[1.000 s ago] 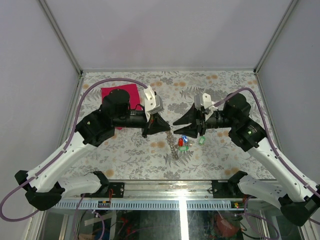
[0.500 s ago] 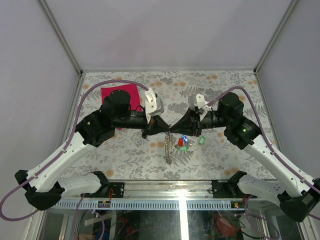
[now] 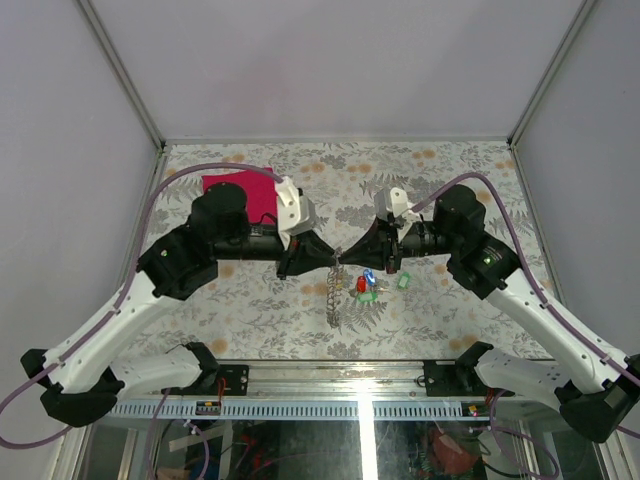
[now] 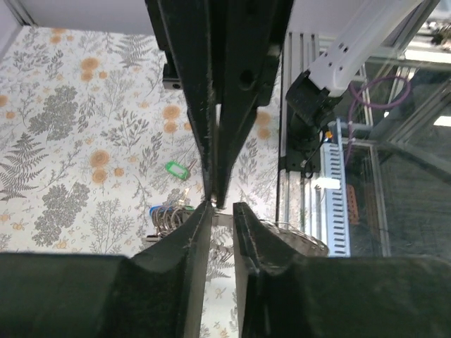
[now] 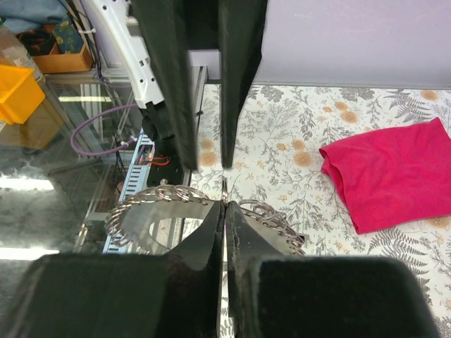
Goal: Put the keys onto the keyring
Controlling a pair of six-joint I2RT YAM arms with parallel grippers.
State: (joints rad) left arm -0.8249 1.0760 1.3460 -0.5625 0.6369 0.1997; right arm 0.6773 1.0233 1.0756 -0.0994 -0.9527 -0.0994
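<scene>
The grey coiled keyring (image 3: 333, 295) hangs on edge over the middle of the table, between the two gripper tips. My right gripper (image 3: 346, 258) is shut on its top; its coils (image 5: 155, 197) show on both sides of the pinched tips (image 5: 224, 204). Facing it tip to tip, my left gripper (image 3: 332, 257) has its jaws (image 4: 223, 205) slightly apart, and the table shows through the gap. The ring's edge (image 4: 296, 236) runs past its right finger. The keys (image 3: 366, 286), with red, blue and green heads, lie on the table just right of the ring. A green-tagged key (image 3: 404, 281) lies a little further right.
A magenta cloth (image 3: 240, 190) lies at the back left of the floral table, behind the left arm, and shows in the right wrist view (image 5: 391, 172). The metal rail (image 3: 360, 385) and the arm bases line the near edge. Grey walls close in the other three sides.
My right gripper moved left to meet the left one and closed on the keyring's top. The left gripper's jaws, shut before, have parted slightly.
</scene>
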